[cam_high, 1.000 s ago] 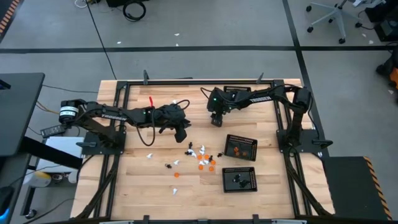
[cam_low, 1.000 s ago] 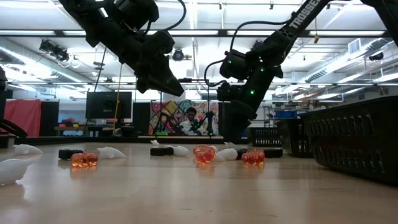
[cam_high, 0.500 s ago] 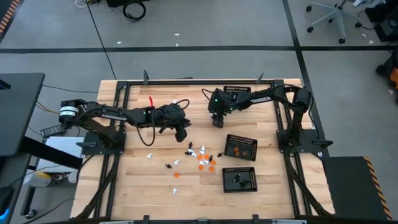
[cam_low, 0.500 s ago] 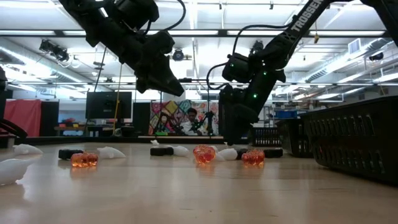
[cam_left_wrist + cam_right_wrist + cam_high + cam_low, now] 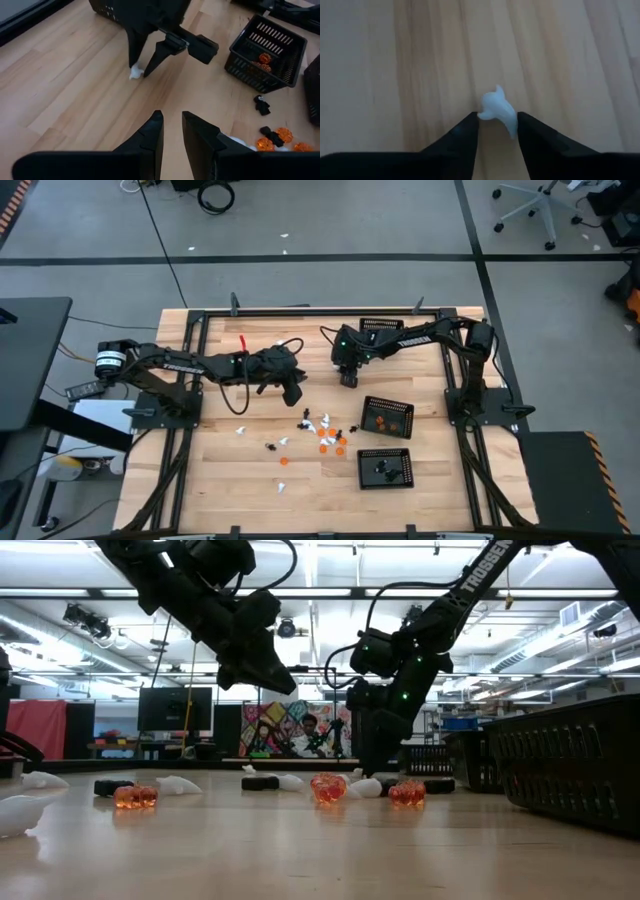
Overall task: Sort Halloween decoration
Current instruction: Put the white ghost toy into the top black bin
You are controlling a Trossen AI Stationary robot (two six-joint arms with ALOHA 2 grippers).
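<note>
Halloween decoration: tiny white, orange and black figures, mostly scattered mid-desk (image 5: 310, 435), a few already sorted into two black mesh trays at the right side, orange ones in the nearer-centre tray (image 5: 386, 417), black ones in the other (image 5: 385, 468). One small white ghost figure (image 5: 498, 110), smooth, rounded, glossy plastic, lying apart from the cluster, toward the far side of the pale wooden desk (image 5: 230, 470).

Step in hand, by judgement: picking up that white ghost. Right tool (image 5: 497, 131) lowered over it, dark tapered fingers straddling the figure and narrowing, touching or nearly touching its sides; firm grip not yet certain. Also visible from the left wrist view, right tool (image 5: 141, 67) tip-down on the white piece (image 5: 135, 73).

Left tool (image 5: 171, 132) hovering above the desk near the cluster, fingers a narrow gap apart, holding nothing.

Next move likely calls for closing fully on the slippery little figure without squeezing it sideways, then lifting and carrying it to a tray for white pieces.
</note>
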